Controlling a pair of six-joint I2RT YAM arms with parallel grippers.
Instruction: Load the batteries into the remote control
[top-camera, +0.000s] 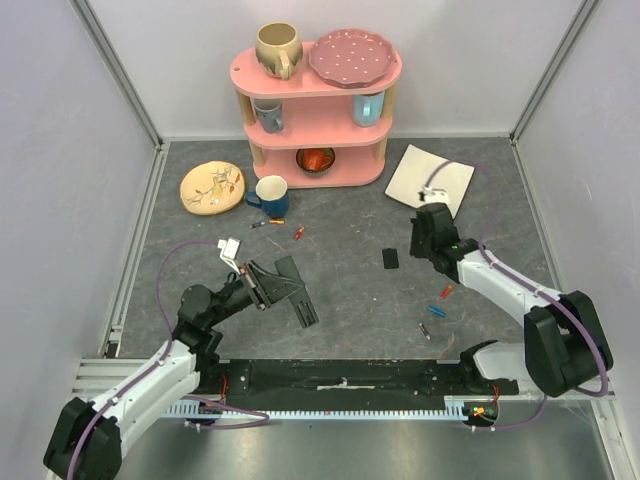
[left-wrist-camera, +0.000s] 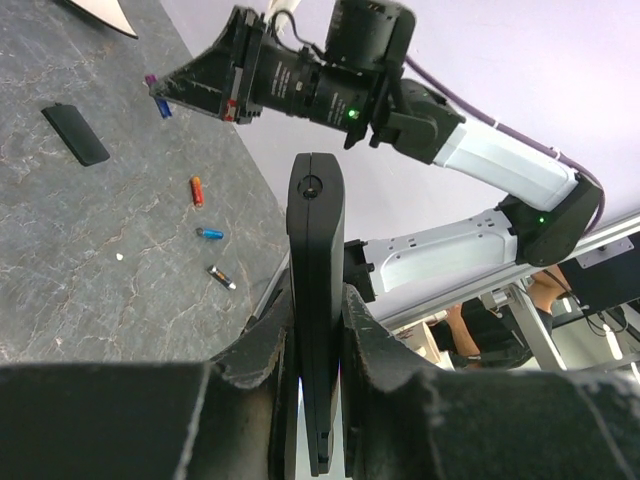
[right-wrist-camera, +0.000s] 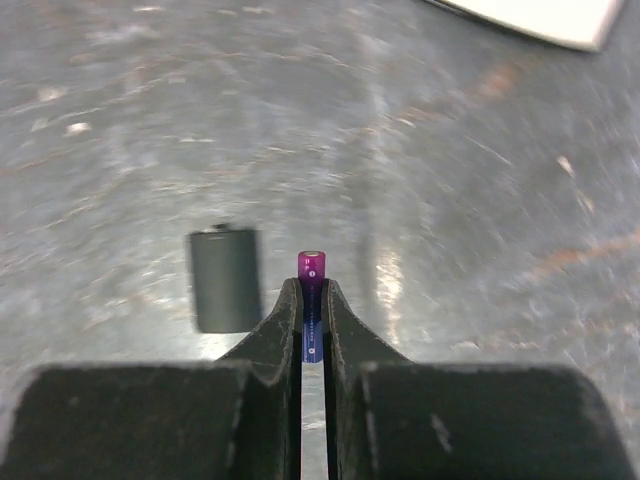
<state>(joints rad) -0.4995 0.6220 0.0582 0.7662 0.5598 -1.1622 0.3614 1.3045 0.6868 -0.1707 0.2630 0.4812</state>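
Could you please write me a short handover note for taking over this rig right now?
Left gripper: shut on the remote, held off the table.
Right gripper: shut on a battery, raised near the cover.
The cover lies on the table. Three loose batteries lie by the right arm, three others by the mug.
Done: cover off, remote and one battery in hand.
Left: insert batteries, refit cover.

Black on the remote control (left-wrist-camera: 316, 300) and back cover (right-wrist-camera: 226, 278). Purple over blue on the purple-capped battery (right-wrist-camera: 311, 272). Nearby, an orange-red battery (left-wrist-camera: 197, 190) and a blue battery (left-wrist-camera: 210, 234). Dark grey marbling across the table (top-camera: 350, 230). Pink shelf (top-camera: 330, 90), white-dotted pink plate (top-camera: 352, 57).
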